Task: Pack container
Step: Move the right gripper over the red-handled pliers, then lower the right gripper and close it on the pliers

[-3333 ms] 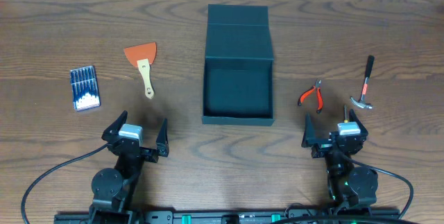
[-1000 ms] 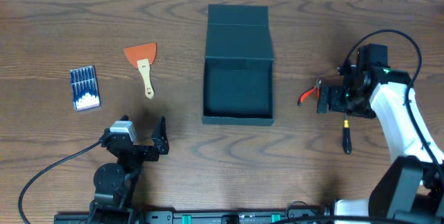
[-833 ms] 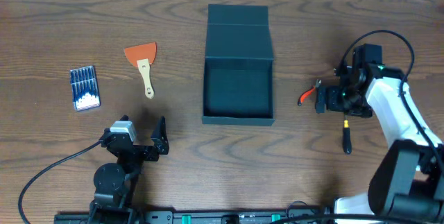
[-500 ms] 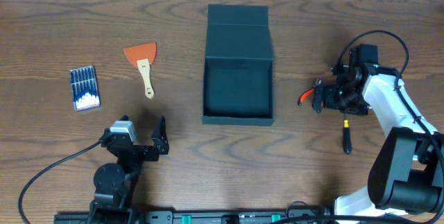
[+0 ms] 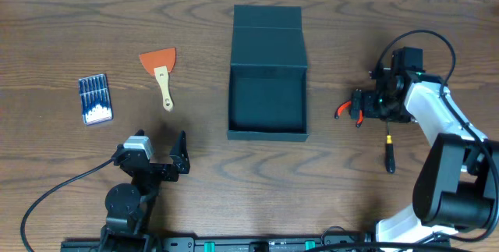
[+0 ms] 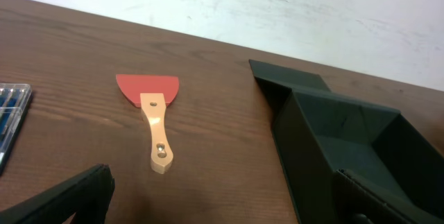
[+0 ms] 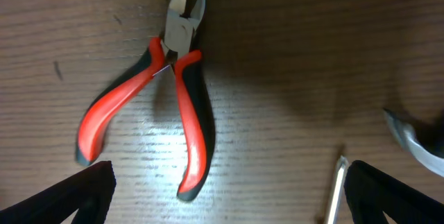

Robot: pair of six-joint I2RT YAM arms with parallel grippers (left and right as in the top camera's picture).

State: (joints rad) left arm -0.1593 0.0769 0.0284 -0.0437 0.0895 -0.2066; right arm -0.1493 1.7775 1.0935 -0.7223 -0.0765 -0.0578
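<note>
Scene: wooden counter with hand tools laid out on either side of a box, two robot arms at its near edge.
Container: dark teal-black container sits mid-counter, flap lid thrown open to the far side, inside bare.
Right arm: reaches out over red-handled pliers, right fingers spread wide and holding nothing, one to each side of the handles.
Left arm: parked near the edge, left fingers parted and empty, an orange scraper and a blue case of bits lying ahead of it.
Also on the right: black screwdriver near the pliers, on the robot's side of them.
Step in hand: by the look of it, the first pick, lining up on the pliers with nothing yet packed.
Next move: likely a drop onto the handles, a squeeze across both, then a lift leftward to the open box. The splayed handles may call for a grip close to the pivot.
</note>
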